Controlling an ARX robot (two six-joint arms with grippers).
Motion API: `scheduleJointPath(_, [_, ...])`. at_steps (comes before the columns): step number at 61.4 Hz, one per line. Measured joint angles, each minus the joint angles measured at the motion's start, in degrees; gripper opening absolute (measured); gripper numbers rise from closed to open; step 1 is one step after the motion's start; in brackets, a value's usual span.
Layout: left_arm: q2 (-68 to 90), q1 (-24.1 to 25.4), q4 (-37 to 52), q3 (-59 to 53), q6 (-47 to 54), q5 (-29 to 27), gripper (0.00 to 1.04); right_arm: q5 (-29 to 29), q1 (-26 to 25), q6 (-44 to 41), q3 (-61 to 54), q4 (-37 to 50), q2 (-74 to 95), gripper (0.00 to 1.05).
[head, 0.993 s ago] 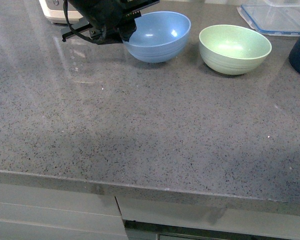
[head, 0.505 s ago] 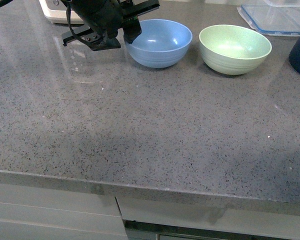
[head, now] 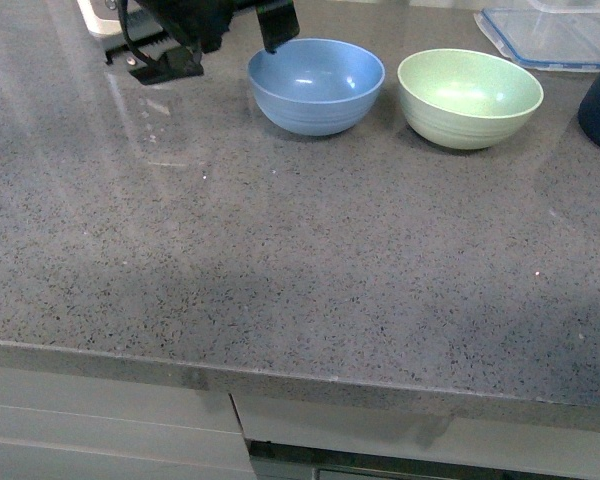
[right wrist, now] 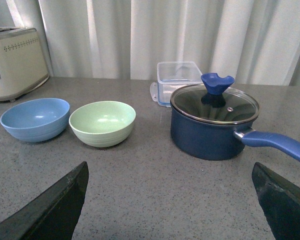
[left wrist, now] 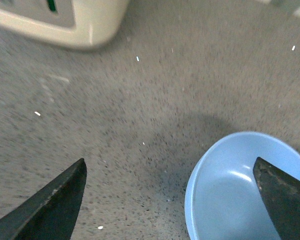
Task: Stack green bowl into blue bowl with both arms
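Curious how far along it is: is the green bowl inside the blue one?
Out. The green bowl stands on the counter beside the blue bowl, a gap between them, both empty.

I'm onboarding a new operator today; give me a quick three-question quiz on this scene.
1. True or false: the green bowl already sits inside the blue bowl.
2. The left gripper is: A) shut on the blue bowl; B) open, holding nothing; C) out of view.
3. Fill in: the bowl standing nearer the lidded pot is the ___ one.
Key: 1 false, they stand side by side; 2 B; 3 green.
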Motion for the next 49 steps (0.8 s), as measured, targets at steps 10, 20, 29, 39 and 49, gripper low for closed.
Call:
scheduleJointPath(10, [-11.3, 1.1, 7.1, -12.3, 4.7, -8.4, 0.98, 0.0, 0.0, 0.0, 0.0, 0.0, 0.0, 0.95])
scheduleJointPath(20, [-12.0, 1.6, 7.4, -13.6, 5.5, -8.7, 0.98, 0.0, 0.0, 0.0, 0.0, 0.0, 0.0, 0.95])
scheduleJointPath(29, [-12.1, 2.4, 17.9, -17.9, 10.3, -2.3, 0.90, 0.0, 0.0, 0.0, 0.0, 0.0, 0.0, 0.95])
scheduleJointPath(39, [-19.2, 5.3, 44.7, -36.9, 20.2, 6.1, 0.57, 0.0, 0.0, 0.0, 0.0, 0.0, 0.0, 0.95])
scheduleJointPath(49, [-28.0, 8.6, 49.3, -49.4, 22.0, 8.0, 0.25, 0.0, 0.0, 0.0, 0.0, 0.0, 0.0, 0.95])
